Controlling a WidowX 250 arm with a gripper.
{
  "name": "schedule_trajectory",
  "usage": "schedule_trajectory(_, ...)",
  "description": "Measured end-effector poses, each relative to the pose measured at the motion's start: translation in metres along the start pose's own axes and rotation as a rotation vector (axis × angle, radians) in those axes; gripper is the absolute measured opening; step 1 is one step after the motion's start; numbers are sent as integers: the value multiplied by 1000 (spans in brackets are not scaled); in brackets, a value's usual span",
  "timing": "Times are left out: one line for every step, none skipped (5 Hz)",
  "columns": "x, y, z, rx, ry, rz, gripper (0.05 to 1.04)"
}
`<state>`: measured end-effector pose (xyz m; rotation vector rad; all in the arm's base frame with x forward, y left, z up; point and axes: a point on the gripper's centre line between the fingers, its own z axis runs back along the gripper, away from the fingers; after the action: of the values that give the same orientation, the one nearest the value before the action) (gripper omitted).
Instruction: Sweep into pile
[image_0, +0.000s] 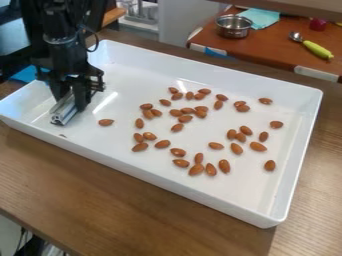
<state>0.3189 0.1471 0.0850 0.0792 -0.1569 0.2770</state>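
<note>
- Camera view: the gripper (71, 101) hangs over the left end of the white tray (234, 200), its jaws pinching a ridged metal bar (63, 112) between them.
- Probably the bar is held to serve as a sweeping blade: it lies low by the tray floor, and a long straight side should push many nuts at once where bare fingertips would let them slip past.
- The almonds (185, 118) lie scattered from the tray's middle towards its right short edge, with one stray almond (105, 122) just beside the bar. No single pile is formed.
- Starting from the left end seems sensible, since the bar has the nuts all to one side.
- The raised walls presumably keep pushed nuts from rolling onto the wooden counter (133, 207).
- As for brands, labels or writing, none can be made out on the bar, tray or gripper.
</note>
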Motion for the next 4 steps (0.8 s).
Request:
schedule_trajectory(-11,-7,9,-12,0,-28,381)
schedule_trajectory(-24,-22,7,-22,19,-62,380)
schedule_trajectory(-31,-41,6,-29,7,-95,380)
schedule_trajectory(-34,-57,7,-20,-24,-111,380)
